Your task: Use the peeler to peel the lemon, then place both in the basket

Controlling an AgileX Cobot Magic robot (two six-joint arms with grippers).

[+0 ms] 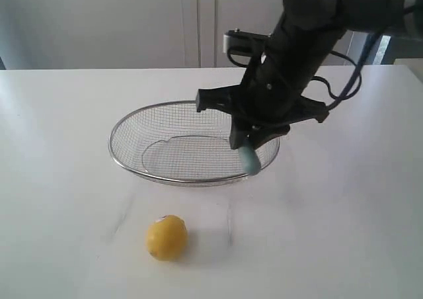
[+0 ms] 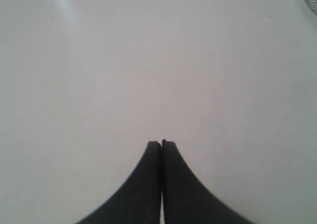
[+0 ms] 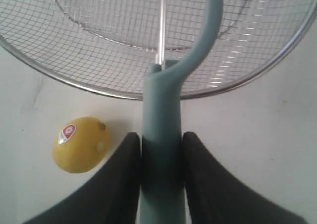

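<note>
**Clerk:** What was the state of the right gripper (image 1: 250, 147)?

**Inspector:** It was clenched on the slim peeler with the pale teal-green rounded handle (image 1: 250, 159). The right wrist view showed 2 black fingers (image 3: 116, 179) pressed against opposite sides of the handle. The handle's rounded end stuck out below the fingers in the exterior view.

**Clerk:** And the position of the peeler?

**Inspector:** It was held off the white table (image 1: 66, 114), at about 4 o'clock on the wide oval basket of fine silver wire mesh (image 1: 110, 143). The wrist view showed its forked head and thin metal blade (image 3: 161, 26) reaching over the steel rim, above the mesh. I could not tell whether the head touched the mesh.

**Clerk:** The lemon?

**Inspector:** The small round bright yellow lemon (image 1: 166, 237) lay on the table outside the basket, at roughly 7 o'clock from it and clear of the rim. No gripper touched it. It carried 1 red-and-white sticker (image 3: 68, 132).

**Clerk:** The left gripper (image 2: 162, 143)?

**Inspector:** Its fingers were pressed together with nothing between them, over bare table. A sliver of the basket's mesh showed at the edge of its wrist view. The exterior view did not show this gripper.
</note>
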